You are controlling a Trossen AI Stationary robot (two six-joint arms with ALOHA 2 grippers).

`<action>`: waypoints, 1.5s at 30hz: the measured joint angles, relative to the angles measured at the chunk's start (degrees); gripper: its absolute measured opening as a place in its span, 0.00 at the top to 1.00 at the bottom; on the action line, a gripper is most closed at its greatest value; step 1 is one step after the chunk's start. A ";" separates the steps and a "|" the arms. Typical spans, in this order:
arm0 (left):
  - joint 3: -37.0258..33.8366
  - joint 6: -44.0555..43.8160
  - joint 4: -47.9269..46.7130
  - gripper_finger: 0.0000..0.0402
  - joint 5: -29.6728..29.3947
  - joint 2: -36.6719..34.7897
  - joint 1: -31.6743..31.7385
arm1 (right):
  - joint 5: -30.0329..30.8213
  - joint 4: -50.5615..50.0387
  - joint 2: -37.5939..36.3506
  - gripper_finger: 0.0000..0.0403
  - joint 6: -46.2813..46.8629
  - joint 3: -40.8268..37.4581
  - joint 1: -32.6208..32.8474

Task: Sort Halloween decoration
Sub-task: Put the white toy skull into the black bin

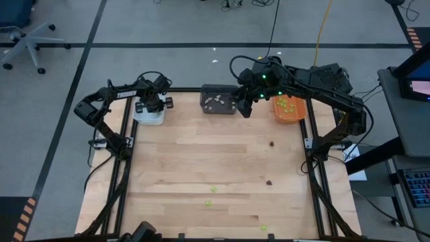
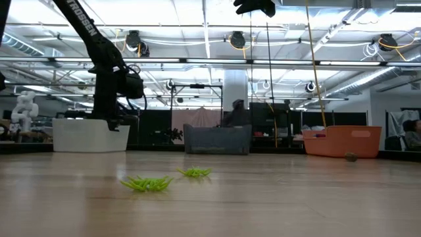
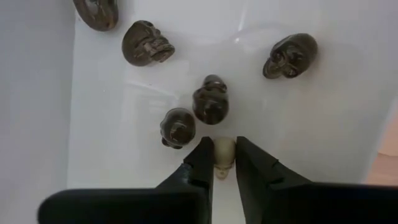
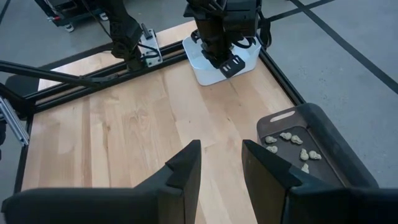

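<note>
The wooden counter (image 1: 201, 175) carries three trays along its far edge. The white tray (image 1: 149, 115) stands at the far left corner, the dark grey tray (image 1: 216, 101) at the middle of the far edge, and the orange tray (image 1: 290, 111) at the far right corner.

The left hand (image 3: 222, 163) is lowered into the white tray, and its two fingers are grasping a pale beige skull (image 3: 223, 155) just above the tray floor. Around it in the same tray lie dark brown skulls (image 3: 210, 102) (five can be seen, one of them cut by the picture's border).

The right hand (image 4: 220, 163) hangs above the counter, just beside the dark grey tray, with its fingers apart and nothing between them. In this tray lie pale beige pieces (image 4: 292, 144). The orange tray holds lime green pieces (image 1: 287, 104).

More decorations are loose on the counter: green spiders (image 2: 150, 184) near the front edge, and two dark pieces (image 1: 271, 142) toward the right edge.
</note>
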 joint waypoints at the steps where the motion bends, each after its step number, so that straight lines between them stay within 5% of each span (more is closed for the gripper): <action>1: 0.02 0.42 0.00 0.90 0.04 0.00 0.00 | 0.01 0.00 0.00 0.75 0.01 0.00 0.00; 18: 1.05 3.16 0.45 0.93 2.44 -0.66 -0.11 | 0.01 0.00 0.00 0.75 -0.18 0.00 -0.01; 31: 4.19 3.20 -4.61 0.93 3.65 -11.01 -0.11 | 0.00 0.00 -0.01 0.75 -1.49 0.00 -2.26; 38: 9.99 4.20 0.08 0.93 16.65 -15.44 -1.56 | -0.01 0.00 0.00 0.75 -3.03 0.00 -3.43; 45: 16.71 3.51 18.52 0.93 19.73 -14.33 -7.54 | -0.01 0.02 -0.01 0.75 -3.61 0.00 -4.88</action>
